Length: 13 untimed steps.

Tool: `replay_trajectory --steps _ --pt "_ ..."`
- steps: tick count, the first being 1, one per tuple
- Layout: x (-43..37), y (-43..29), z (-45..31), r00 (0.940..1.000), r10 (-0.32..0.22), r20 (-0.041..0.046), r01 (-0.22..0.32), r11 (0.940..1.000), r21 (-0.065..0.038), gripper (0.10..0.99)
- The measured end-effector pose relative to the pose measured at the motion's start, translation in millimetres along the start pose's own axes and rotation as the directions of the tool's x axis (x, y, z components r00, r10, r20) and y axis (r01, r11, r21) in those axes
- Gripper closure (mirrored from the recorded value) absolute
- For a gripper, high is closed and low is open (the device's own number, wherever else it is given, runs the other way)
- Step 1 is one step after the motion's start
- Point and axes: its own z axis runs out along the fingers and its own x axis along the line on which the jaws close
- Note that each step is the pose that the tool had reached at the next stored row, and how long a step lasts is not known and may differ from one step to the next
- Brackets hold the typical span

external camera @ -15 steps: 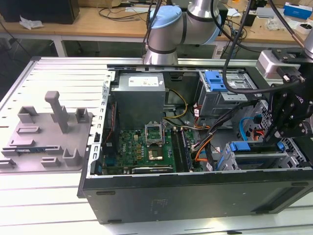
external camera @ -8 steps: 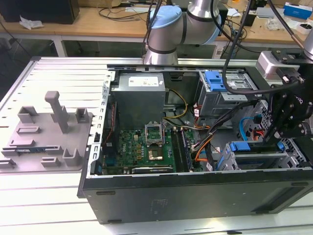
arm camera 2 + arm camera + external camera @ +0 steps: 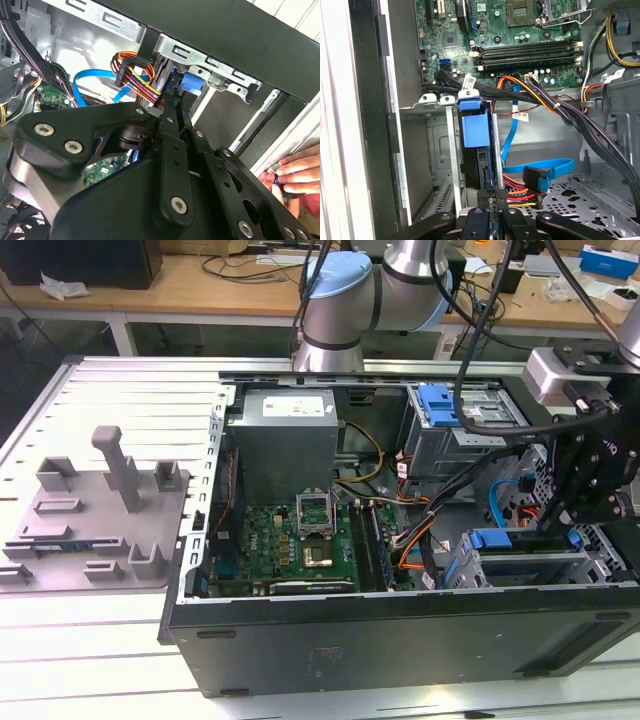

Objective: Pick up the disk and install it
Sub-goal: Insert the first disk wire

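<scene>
Your pincer (image 3: 492,200) looks clenched on the disk's (image 3: 476,131) near edge; the disk stands edgewise in the drive bay (image 3: 449,150), so it slides along the rails, motherboard (image 3: 520,35) beyond

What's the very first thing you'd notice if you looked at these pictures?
The big open computer case with its green circuit board in the middle. At the exterior view's right, the black gripper reaches down into the drive bay, where the disk with its bright blue bracket stands on edge. In the second wrist view, a person's hand rests by the case.
</scene>
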Motion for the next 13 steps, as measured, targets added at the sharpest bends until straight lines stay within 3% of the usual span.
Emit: replay_trajectory --steps 13 --pt "-0.1 0.0 2.5 1.0 0.0 0.0 0.0 1.0 0.0 0.922"
